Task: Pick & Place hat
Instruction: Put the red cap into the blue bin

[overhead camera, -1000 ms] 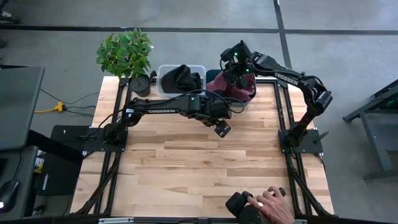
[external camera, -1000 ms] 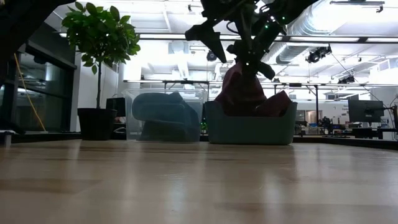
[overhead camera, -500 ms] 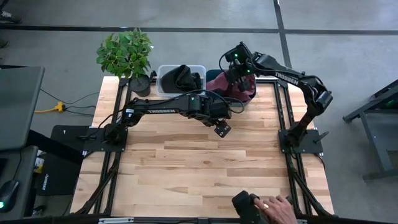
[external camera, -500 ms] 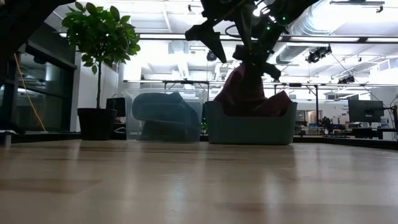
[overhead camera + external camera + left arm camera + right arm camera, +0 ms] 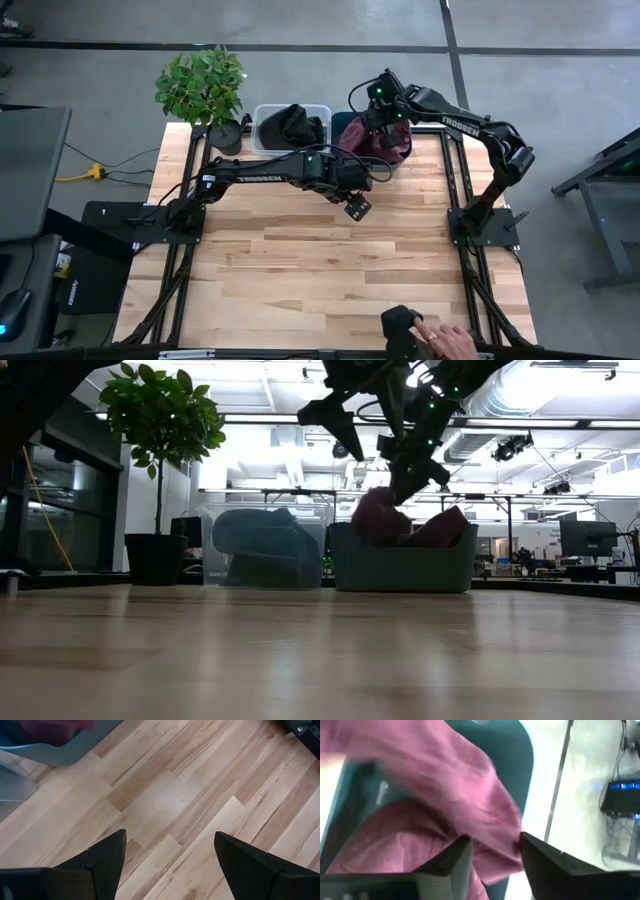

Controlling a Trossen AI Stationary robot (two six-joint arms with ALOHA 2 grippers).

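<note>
The table (image 5: 320, 260) is lying bare under the left arm, with 2 bins along its far edge: a clear one holding a dark hat (image 5: 292, 124) and a teal bin (image 5: 400, 568) holding the pink hat (image 5: 372, 136). The right gripper (image 5: 385, 113) is hanging directly over the teal bin, and the placing step looks to be finishing: in its wrist view the jaws are standing apart with pink cloth lying below and between them, not pinched. The pink hat (image 5: 435, 800) is sitting crumpled inside the bin, its folds heaping against the teal wall and bulging a little above the rim in the low view. The fabric is looking soft and limp, so it should be settling by its own weight. I judge the next move is calling for a straight lift clear of the bin, keeping the fingers wide so no fold is snagging and coming up with them.

The left gripper (image 5: 167, 865) is waiting over bare wood near the table's middle, jaws apart and holding nothing, just beside the teal bin's corner.

A person's hand (image 5: 445, 340) is resting on a dark object at the near edge.
</note>
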